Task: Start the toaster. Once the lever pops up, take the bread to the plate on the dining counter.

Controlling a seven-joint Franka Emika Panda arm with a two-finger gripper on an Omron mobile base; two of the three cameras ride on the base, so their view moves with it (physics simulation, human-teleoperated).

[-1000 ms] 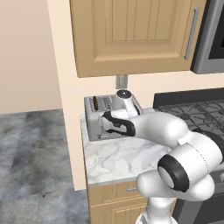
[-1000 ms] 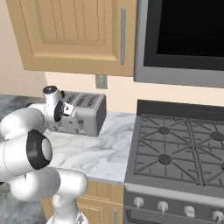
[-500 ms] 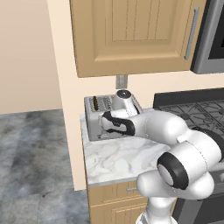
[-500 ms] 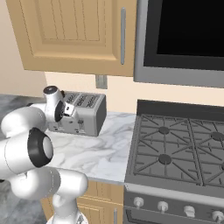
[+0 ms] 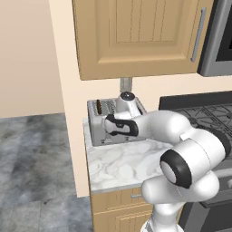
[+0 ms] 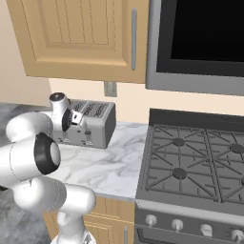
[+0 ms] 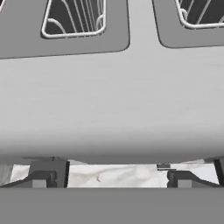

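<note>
Toaster (image 5: 100, 127) at the back of the small marble desk (image 5: 122, 165), below the wooden wall cabinet (image 5: 136, 36) and left of the stove (image 6: 195, 167). A boxy grey metal body with four wire-caged slots on top; judged rigid, fairly heavy and stable enough to stay put under a downward push on a lever. Its brushed faces look smooth and probably slippery, so it is better worked by its slider levers than grasped. The levers sit on the front face, which the arm largely hides in both base views; in the right base view small dark controls (image 6: 88, 138) show low on that face.

Bread (image 5: 99, 108): a thin dark sliver standing in the far-left slot in the left base view. Judged light, stiff when toasted, and brittle; best taken by the top edge that stands proud of the slot, with a gentle pinch across its thin faces.

Gripper (image 7: 112, 177), hand view: the jaws stand wide apart, holding nothing. The two dark fingertips (image 7: 48, 173) rise at the bottom of the view, with veined marble between them and the toaster's grey top close in front. Whether a tip touches a lever cannot be told.
</note>
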